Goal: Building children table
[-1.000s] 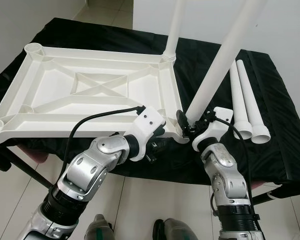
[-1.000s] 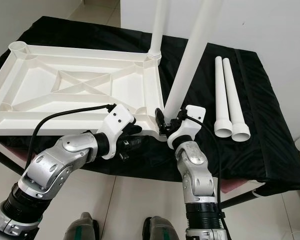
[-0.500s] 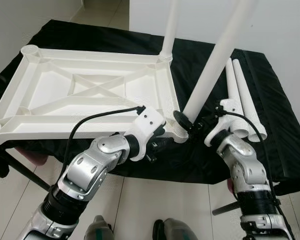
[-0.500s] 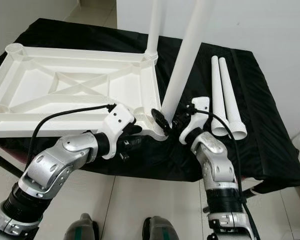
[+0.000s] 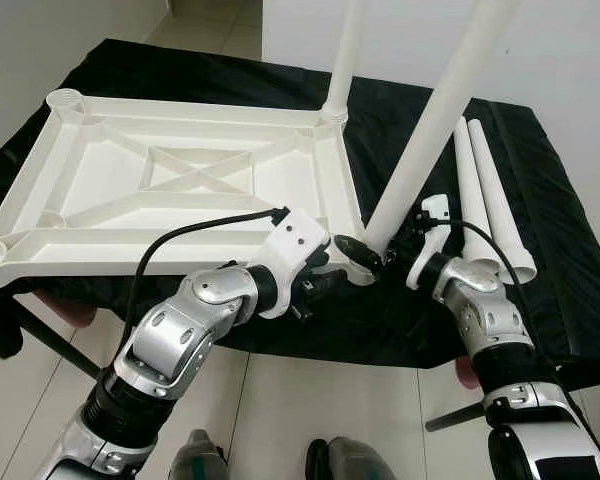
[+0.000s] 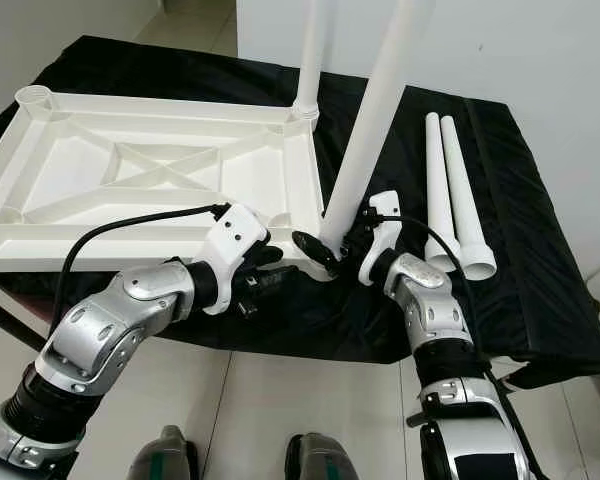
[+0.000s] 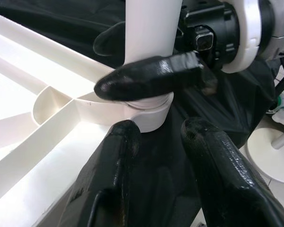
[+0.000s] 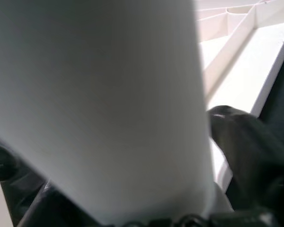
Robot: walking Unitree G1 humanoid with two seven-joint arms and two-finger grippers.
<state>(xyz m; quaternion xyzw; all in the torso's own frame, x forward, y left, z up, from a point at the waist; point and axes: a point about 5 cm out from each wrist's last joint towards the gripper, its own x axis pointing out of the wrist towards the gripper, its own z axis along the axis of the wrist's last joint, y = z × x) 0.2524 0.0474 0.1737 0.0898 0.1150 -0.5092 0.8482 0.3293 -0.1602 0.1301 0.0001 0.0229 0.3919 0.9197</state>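
The white tabletop (image 5: pixel 190 105) lies upside down on a black-draped stand. One white leg (image 5: pixel 343 55) stands upright in its far right corner. A second leg (image 5: pixel 430 130) leans to the right, its foot in the near right corner socket (image 7: pixel 149 113). My right gripper (image 5: pixel 375 250) is shut on this leaning leg just above the socket; one finger (image 7: pixel 151 78) lies across the front of the leg. My left gripper (image 5: pixel 318 285) hangs at the tabletop's near edge beside that corner, open, its fingers (image 7: pixel 118 151) just short of the socket.
Two loose white legs (image 5: pixel 488 195) lie side by side on the black cloth (image 5: pixel 570 280) at the right. The stand's front edge drops to a pale tiled floor (image 5: pixel 300 400). My feet (image 5: pixel 200 462) are below. A white wall rises behind.
My right forearm has swung out to the right and its wrist has turned around the leaning leg, which stays in the corner socket. My left arm has barely moved.
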